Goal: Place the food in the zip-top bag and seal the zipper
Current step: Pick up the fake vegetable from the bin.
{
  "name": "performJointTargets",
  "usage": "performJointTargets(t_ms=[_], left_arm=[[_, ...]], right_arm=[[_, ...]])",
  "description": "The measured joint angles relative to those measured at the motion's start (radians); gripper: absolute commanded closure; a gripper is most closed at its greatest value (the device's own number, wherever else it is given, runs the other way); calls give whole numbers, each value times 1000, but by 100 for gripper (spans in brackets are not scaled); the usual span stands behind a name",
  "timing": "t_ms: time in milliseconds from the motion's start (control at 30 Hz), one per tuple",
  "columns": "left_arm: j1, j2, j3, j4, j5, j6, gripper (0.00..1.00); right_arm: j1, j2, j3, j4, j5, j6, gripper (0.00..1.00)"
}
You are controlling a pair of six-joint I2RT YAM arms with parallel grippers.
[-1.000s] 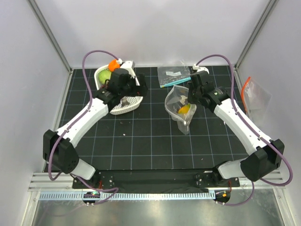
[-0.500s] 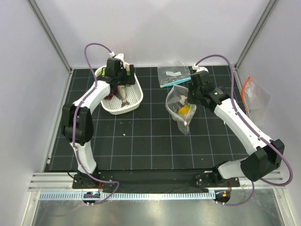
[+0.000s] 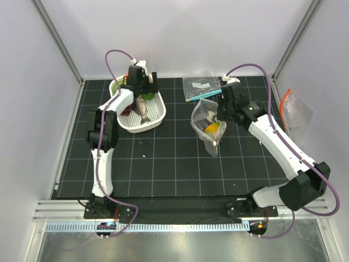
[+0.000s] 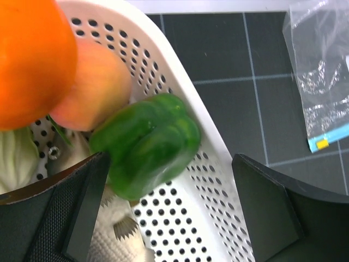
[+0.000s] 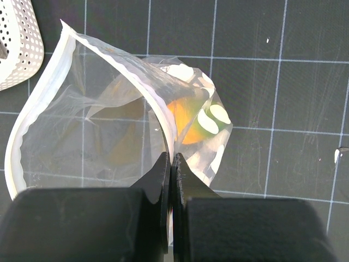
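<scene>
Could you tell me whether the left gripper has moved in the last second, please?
Yes: the left gripper has shifted rearward, from nearer than the teal-strip bag to level with it.

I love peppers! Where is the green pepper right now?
In the left wrist view, the green pepper lies inside the white basket at the table's far left, leaning on the basket's side wall next to the peach-coloured fruit.
</scene>
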Motion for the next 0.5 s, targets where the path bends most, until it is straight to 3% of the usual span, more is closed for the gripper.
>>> performJointTargets(t_ms=[300,467,500], left_arm=[[19,36,46,14,0,-5,4],[24,48,66,9,0,-22,19],[27,54,77,4,-1,-22,28]], right_arm=[[0,-13,0,0,-9,-3,99],[0,-18,0,0,-17,-3,99],[0,-18,0,0,-19,-3,99]])
